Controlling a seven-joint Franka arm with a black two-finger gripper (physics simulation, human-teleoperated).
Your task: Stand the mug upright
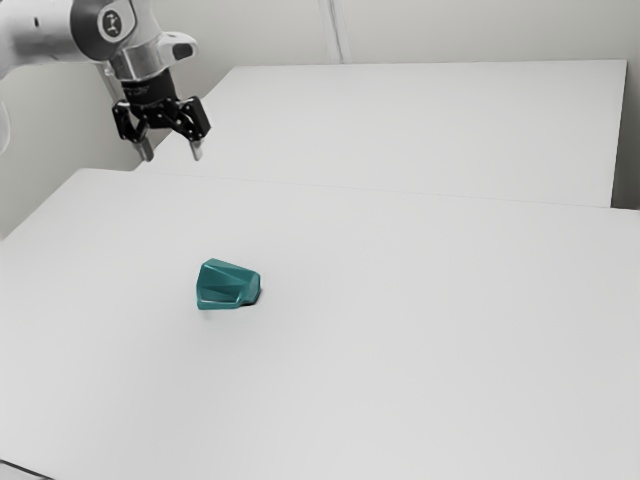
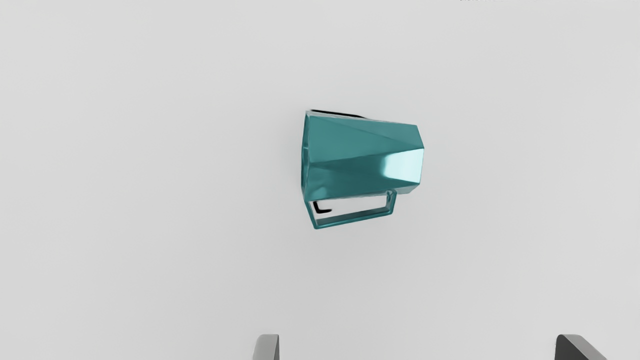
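High over the table, toward the exterior view's upper left, my gripper (image 1: 170, 151) hangs with its fingers spread wide and nothing between them. The teal faceted mug (image 1: 226, 286) lies on its side on the white table, below the gripper and apart from it. Beyond the open fingertips of the gripper (image 2: 417, 345), the wrist view has the mug (image 2: 360, 155) on its side. Its rectangular handle (image 2: 355, 218) sticks out on the side facing the fingertips. The mug's mouth faces sideways, with its narrower base at the opposite end.
The white table (image 1: 400, 340) extends around the mug on all sides. A second white surface (image 1: 420, 130) stands behind it, in front of pale walls. A dark thin line (image 1: 26, 469) crosses the exterior view's lower left corner.
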